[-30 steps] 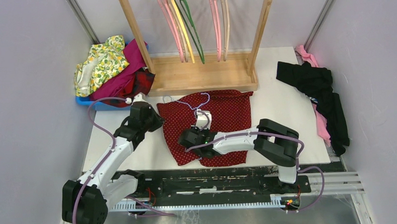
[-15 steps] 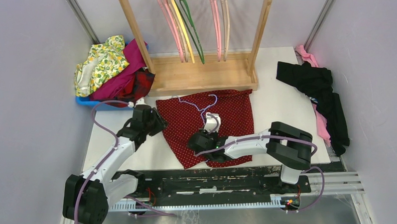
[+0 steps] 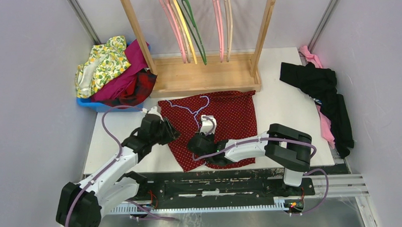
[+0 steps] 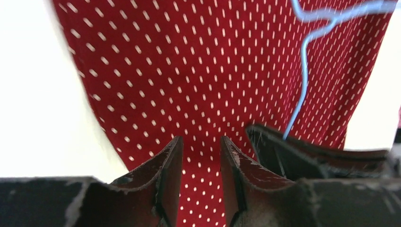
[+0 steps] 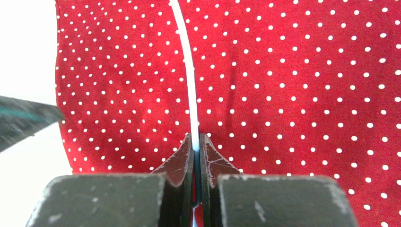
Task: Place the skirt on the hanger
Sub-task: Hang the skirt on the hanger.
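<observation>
The dark-red polka-dot skirt (image 3: 229, 117) lies flat on the white table in front of the wooden rack. The thin lilac-blue hanger (image 3: 187, 107) lies on its upper left part. My right gripper (image 3: 204, 127) is over the skirt's middle, shut on the hanger's wire (image 5: 187, 61), which runs straight out from between its fingertips (image 5: 196, 137) across the skirt (image 5: 293, 94). My left gripper (image 3: 172, 130) hovers over the skirt's left part, jaws a little apart with nothing between them (image 4: 201, 142); the skirt (image 4: 189, 71) and hanger wire (image 4: 302, 71) show beyond it.
A wooden rack (image 3: 203, 80) with several pink, yellow and green hangers (image 3: 185, 23) stands behind the skirt. A blue bin with piled clothes (image 3: 111, 71) is at the back left. Black and pink garments (image 3: 324, 94) lie at the right edge.
My left arm has swung right, from beside the skirt's left edge to over the cloth. My right gripper has shifted slightly with the hanger, and the skirt and hanger have moved a little.
</observation>
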Controlling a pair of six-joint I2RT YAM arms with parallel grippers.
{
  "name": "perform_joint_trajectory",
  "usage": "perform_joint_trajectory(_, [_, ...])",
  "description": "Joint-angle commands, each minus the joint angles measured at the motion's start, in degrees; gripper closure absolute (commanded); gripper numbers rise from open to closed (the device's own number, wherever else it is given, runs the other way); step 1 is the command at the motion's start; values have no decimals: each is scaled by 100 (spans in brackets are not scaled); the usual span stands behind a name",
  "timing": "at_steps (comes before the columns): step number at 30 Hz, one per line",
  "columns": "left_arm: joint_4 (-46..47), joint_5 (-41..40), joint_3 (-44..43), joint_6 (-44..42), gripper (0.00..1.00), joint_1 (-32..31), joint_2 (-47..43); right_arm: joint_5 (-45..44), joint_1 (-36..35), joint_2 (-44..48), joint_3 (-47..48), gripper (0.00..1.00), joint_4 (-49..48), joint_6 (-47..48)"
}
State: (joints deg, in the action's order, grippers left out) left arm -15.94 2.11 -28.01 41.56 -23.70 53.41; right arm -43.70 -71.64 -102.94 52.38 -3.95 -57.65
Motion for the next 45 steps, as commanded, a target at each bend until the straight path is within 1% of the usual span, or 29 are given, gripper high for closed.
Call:
perform_joint_trajectory(1, [445,63,300,398,61,-750,53,13,-39,102,-167,99,-399,57])
perform_joint_trajectory(4, [689,-13,556,551,64,-1078,107,-16,-52,255,-324,99,-555,52])
perform_joint_trajectory(7, [803,-63,845,567,68,-1181,124,-65,-61,333,-420,99,-598,52])
perform_joint_trajectory(9, [783,-102,1037,582,69,-1202,50,-92,-61,331,-450,99,-599,44])
perform_joint_trajectory(14, [790,-142,1516,713,69,-1209,-238,-154,-71,382,-784,99,-1027,-35])
perform_joint_trajectory(17, [741,-152,1660,718,69,-1207,-348,-301,-96,638,-1215,99,-1357,-21])
perform_joint_trajectory(22, [755,-123,1746,783,69,-1207,-470,-671,-103,1175,-1852,99,-1533,-88])
perform_joint_trajectory(26, [727,-140,1724,773,69,-1207,-501,-1052,-114,1492,-2047,99,-1150,-445])
perform_joint_trajectory(28, [734,-131,1745,787,70,-1207,-519,-1191,-119,1551,-1936,99,-801,-627])
perform_joint_trajectory(32, [734,-28,1774,828,70,-1213,-593,-1427,-156,1412,-1278,99,176,-940])
perform_joint_trajectory(37, [566,61,1854,916,72,-1235,-918,-1381,-156,986,-524,99,754,-985])
perform_joint_trajectory(40, [438,162,1907,994,72,-1242,-1194,-1317,-156,776,-231,99,1016,-1025])
perform_joint_trajectory(42, [267,161,1850,1011,71,-1242,-1393,-1262,-163,702,-218,99,1023,-1036])
perform_joint_trajectory(44, [66,86,1652,993,69,-1247,-1588,-1222,-195,730,-335,99,1000,-1106])
perform_joint_trajectory(45, [-42,35,1556,972,66,-1243,-1647,-1234,-226,768,-434,99,1001,-1162])
